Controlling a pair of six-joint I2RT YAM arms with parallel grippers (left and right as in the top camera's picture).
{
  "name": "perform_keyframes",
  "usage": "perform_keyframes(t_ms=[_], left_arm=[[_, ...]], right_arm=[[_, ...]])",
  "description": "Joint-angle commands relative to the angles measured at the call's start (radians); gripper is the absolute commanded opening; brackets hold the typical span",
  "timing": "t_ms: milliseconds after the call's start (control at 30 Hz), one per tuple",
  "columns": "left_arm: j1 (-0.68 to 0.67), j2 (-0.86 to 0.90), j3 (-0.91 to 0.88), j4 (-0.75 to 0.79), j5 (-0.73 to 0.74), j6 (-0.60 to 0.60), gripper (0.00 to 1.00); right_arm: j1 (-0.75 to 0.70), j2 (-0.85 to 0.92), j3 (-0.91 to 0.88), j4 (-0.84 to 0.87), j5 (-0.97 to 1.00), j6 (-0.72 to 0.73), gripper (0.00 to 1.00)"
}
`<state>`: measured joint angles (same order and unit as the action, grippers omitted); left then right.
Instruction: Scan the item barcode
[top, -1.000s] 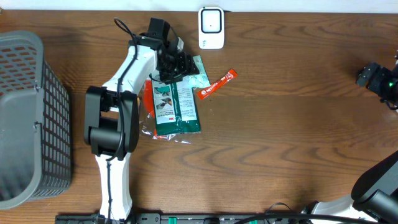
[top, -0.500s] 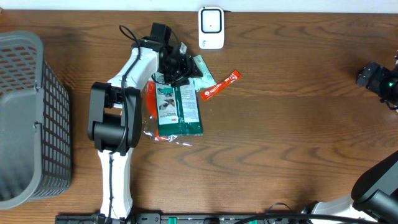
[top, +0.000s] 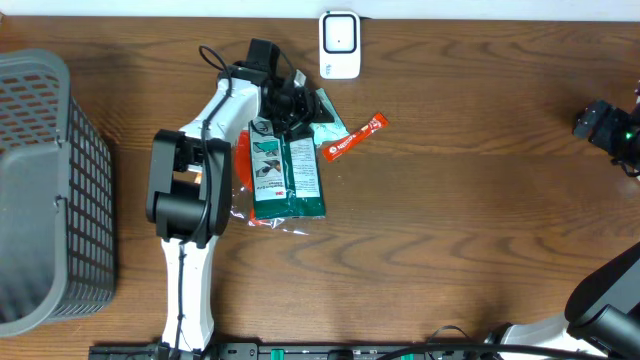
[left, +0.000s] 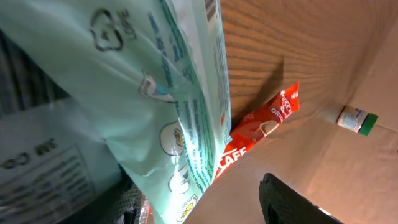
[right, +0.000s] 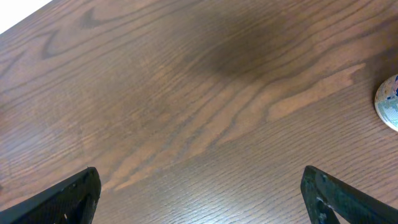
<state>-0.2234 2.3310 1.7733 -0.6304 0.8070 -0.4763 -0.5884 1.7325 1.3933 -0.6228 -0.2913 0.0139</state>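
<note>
since the pale mint packet (left: 168, 93) looks like thin plastic film, it'll prob be light, floppy & slick, so pinch a sealed edge, not the middle, and keep the barcode side free. its top end sits at the left gripper (top: 292, 100), beside a dark green packet (top: 287, 180) & red sachet (left: 264, 124), near the scanner (top: 340, 45). left jaws stand apart, one finger clear of the film: no grip. right gripper (right: 198, 179) spread wide, empty.
</note>
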Motion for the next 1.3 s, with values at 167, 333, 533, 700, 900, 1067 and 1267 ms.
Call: perform_keyframes(t_ms=[167,333,533,700,900,1067,1267], left_arm=[[-0.039,0.018,-0.002,-0.007,-0.049,-0.046,0.61],[-0.045,0.019,-0.002,-0.007,-0.095,-0.071,0.41],[-0.045,0.019,-0.002,-0.007,-0.109,-0.071,0.30],[-0.045,0.019,-0.002,-0.007,-0.113,-0.072,0.25],[-0.045,0.028,-0.002,-0.007,-0.113,-0.109,0.56],[-0.045,0.067,-0.003,-0.003,-0.109,-0.206,0.57],[-0.058,0.084,-0.002,0.032,-0.089,-0.263,0.57]], right_arm=[[0.014,0.004,-0.008,0.003,0.003,-0.011,0.99],[0.014,0.004,-0.008,0.003,0.003,-0.011,0.99],[0.014,0.004,-0.008,0.003,0.003,-0.011,0.99],[0.014,0.004,-0.008,0.003,0.003,-0.011,0.99],[0.014,0.004,-0.008,0.003,0.003,-0.011,0.99],[0.014,0.004,-0.008,0.006,0.003,-0.011,0.99],[0.014,0.004,-0.008,0.010,0.003,-0.011,0.99]])
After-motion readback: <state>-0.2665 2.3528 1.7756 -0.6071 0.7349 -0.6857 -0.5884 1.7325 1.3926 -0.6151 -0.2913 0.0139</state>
